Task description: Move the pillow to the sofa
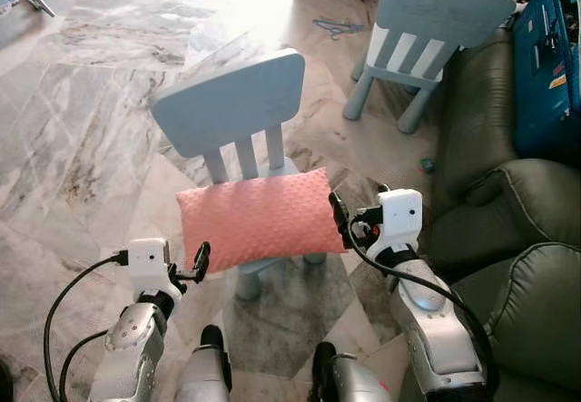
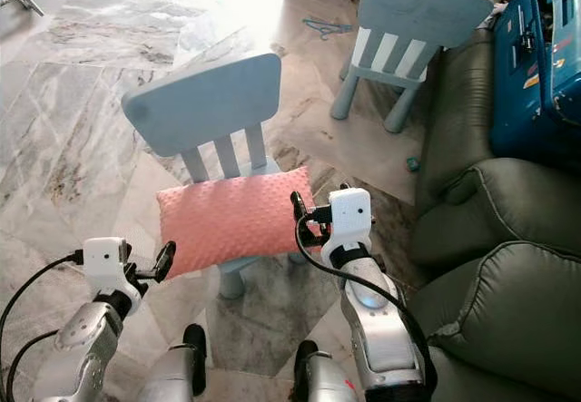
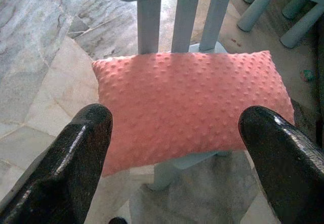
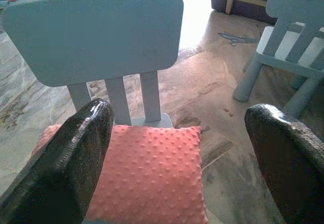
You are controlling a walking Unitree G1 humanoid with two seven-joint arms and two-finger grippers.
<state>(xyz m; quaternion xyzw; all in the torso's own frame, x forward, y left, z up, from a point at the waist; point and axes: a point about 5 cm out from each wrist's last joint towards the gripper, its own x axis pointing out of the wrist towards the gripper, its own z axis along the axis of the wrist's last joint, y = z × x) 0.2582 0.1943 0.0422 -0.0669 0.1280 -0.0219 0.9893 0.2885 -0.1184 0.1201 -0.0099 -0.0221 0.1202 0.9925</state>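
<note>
Both jaws are standing spread — left gripper (image 1: 201, 261) and right gripper (image 1: 340, 211) are flanking the pillow (image 1: 259, 218); reaching now, squeezing inward seems next.

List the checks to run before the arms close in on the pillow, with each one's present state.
1. Pillow lies flat on the seat of the near chair: ok.
2. Left pincer open, at the pillow's near left corner: ok.
3. Right pincer open, at the pillow's right end: ok.
4. Both pincers on opposite ends of the pillow, ready to squeeze it between them: ok, though whether either already touches it: cannot tell.
5. Sofa within a turn to the robot's right: ok.
6. Free room on the sofa cushion for the pillow: cannot tell, the seat is mostly out of frame.
</note>
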